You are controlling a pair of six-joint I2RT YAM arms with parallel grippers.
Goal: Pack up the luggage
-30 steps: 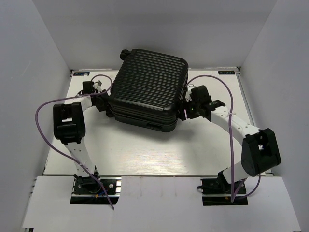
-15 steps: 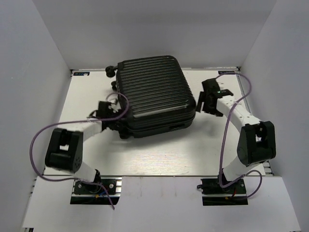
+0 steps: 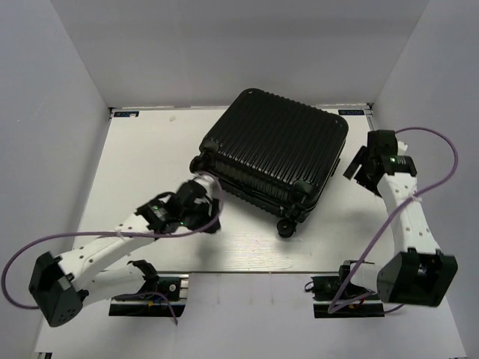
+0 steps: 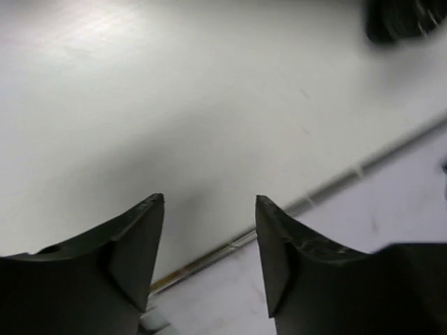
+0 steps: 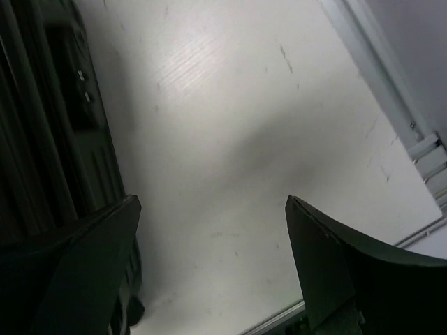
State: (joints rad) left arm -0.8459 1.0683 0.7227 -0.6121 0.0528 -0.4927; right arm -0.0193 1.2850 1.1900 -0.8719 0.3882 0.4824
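Luggage (image 3: pixel 273 153): shut, askew at upper centre on the tabletop (image 3: pixel 150 149). Nothing loose outside, so probably near done. Left end effector (image 4: pixel 209 199) and right end effector (image 5: pixel 213 202) both spread, gripping nothing.

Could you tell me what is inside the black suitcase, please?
The large black ribbed hard-shell suitcase lies closed on the white table; nothing rests on its shell, and its inside is hidden.

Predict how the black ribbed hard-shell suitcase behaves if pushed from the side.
The black ribbed hard-shell suitcase is probably stiff, given its moulded shell. Lying flat on its broad side, it likely slides or pivots rather than tips. Bulky; possibly heavy.
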